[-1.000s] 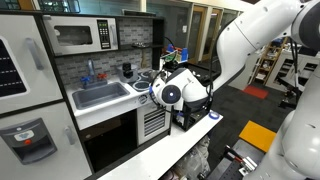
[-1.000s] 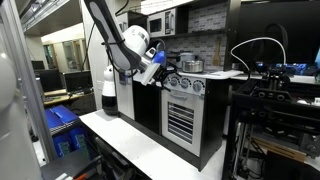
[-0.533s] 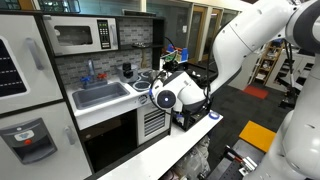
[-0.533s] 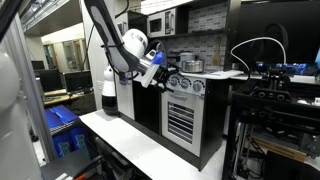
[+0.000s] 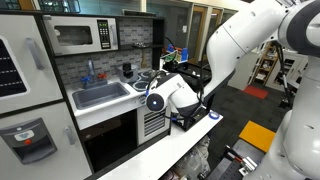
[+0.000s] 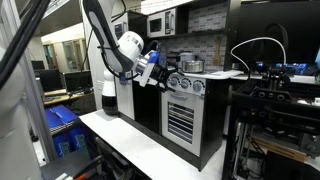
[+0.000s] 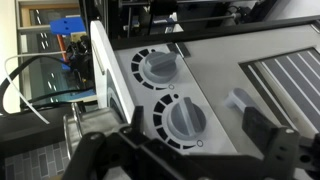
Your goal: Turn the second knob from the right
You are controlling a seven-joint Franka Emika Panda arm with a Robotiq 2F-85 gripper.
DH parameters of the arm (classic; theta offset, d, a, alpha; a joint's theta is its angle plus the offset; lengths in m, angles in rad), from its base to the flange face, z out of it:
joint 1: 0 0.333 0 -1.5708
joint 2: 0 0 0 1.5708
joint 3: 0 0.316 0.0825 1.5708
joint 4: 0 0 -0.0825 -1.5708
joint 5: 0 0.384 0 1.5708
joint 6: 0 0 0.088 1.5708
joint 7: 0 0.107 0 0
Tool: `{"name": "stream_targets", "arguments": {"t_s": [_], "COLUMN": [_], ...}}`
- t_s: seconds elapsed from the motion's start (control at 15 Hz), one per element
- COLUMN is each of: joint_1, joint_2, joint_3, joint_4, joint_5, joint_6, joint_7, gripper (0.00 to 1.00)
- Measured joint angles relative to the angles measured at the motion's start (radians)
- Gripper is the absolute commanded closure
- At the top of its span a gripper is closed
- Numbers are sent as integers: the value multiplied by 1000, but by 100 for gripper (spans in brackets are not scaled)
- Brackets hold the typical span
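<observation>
Observation from the wrist view: my gripper (image 7: 180,138) stands open, its two dark fingers (image 7: 272,145) spread wide with nothing held between them. Directly ahead is the pale grey front panel of the toy stove (image 7: 225,60), carrying two items of interest: a grey round plastic knob with a raised bar handle (image 7: 185,120), set in line with the gap of my jaws, and a matching grey knob (image 7: 160,68) just beside it on the same panel. Only these two knobs show here, so I cannot tell which one counts as second from the right. My fingers flank the first knob in the picture but are not closed on it; contact with the panel cannot be determined. A silver slatted oven grille (image 7: 285,85) lies next to the knobs. In an exterior view my gripper (image 6: 162,74) sits near the left end of the row of knobs (image 6: 188,85), which runs along the stove front above the oven grille (image 6: 180,120). In an exterior view the white toy kitchen shows a grey microwave (image 5: 82,35) on the far wall and a silver sink (image 5: 100,95) to the left of the stove.
</observation>
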Motion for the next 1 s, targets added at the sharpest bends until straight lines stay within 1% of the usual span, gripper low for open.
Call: {"name": "stream_targets", "arguments": {"t_s": [0.2, 0.4, 1.0], "joint_1": [10, 13, 12], "joint_2": [14, 34, 91], "joint_3": [3, 3, -1], "joint_4": [25, 44, 93], "joint_5": [47, 68, 60], "joint_6": [-53, -71, -69], "joint_7": [-17, -19, -10], "gripper": [0, 0, 0]}}
